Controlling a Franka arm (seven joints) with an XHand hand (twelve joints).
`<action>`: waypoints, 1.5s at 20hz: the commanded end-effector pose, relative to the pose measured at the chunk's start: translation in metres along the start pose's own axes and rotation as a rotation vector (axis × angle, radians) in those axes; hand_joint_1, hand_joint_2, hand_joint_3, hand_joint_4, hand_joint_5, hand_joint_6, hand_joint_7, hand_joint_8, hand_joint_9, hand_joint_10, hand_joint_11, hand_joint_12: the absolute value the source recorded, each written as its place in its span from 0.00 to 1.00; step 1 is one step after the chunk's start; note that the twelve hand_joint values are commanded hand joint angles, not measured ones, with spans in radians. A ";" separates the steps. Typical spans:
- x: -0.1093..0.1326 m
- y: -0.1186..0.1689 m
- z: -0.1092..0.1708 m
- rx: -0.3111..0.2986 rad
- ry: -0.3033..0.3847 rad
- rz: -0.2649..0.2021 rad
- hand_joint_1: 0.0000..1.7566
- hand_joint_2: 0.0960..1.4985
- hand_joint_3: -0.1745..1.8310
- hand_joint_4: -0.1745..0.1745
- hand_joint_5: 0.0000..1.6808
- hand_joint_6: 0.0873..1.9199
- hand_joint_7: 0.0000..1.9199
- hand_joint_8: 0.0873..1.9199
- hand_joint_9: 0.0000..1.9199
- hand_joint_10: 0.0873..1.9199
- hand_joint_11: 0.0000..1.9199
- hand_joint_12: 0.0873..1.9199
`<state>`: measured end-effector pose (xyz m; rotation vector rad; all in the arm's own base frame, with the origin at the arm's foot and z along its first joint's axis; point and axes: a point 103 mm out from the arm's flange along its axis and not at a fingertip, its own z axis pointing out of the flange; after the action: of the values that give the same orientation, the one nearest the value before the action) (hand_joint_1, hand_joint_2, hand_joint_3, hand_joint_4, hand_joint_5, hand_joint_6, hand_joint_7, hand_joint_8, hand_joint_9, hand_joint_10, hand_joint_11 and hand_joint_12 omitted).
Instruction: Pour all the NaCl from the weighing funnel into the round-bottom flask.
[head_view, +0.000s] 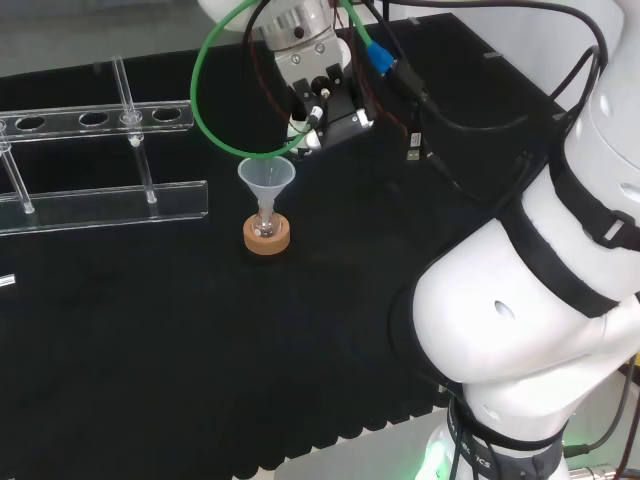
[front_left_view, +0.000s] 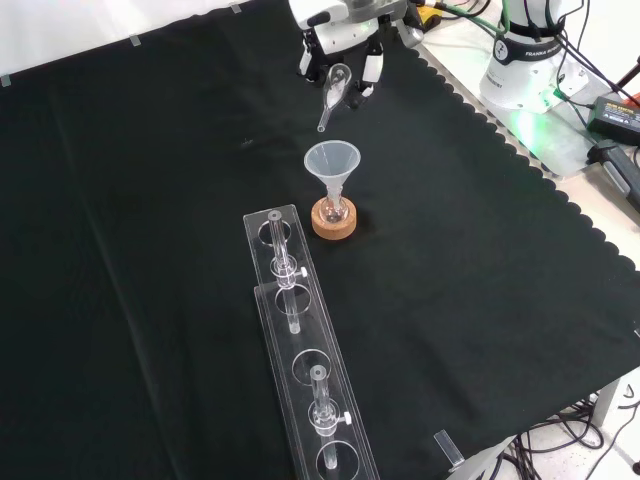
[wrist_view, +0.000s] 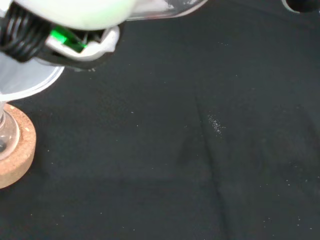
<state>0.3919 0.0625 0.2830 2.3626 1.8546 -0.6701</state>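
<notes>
Holding the clear glass weighing funnel (front_left_view: 335, 95) pinched in its curled fingers, the black and white hand (front_left_view: 340, 45) hangs it tilted, spout down, just above and beyond the clear plastic cone funnel (front_left_view: 331, 165) seated in the small round-bottom glass flask (front_left_view: 333, 208) on its cork ring stand (front_left_view: 334, 222) on the black-clothed worktop (front_left_view: 150, 200). Judging by this, the pour is not yet begun; next the spout must come over the cone's mouth and tip further, since white grains (wrist_view: 216, 125) already lie on the cloth

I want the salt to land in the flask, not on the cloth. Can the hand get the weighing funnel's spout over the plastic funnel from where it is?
Probably yes. The hand holds the weighing funnel tilted spout-down, just short of the plastic funnel, with nothing between them.
</notes>
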 end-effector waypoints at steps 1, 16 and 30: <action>0.006 -0.003 -0.002 0.007 -0.044 0.008 0.68 0.28 0.56 0.00 0.79 0.35 0.84 0.40 0.91 0.09 0.81 0.31; 0.013 -0.013 -0.008 0.021 -0.132 0.057 0.68 0.28 0.56 0.00 0.79 0.35 0.84 0.40 0.91 0.09 0.81 0.31; 0.020 -0.007 -0.008 0.032 -0.192 0.080 0.68 0.28 0.56 0.00 0.79 0.35 0.85 0.40 0.91 0.08 0.81 0.31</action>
<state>0.3909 0.0865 0.2867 2.2893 1.6824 -0.8892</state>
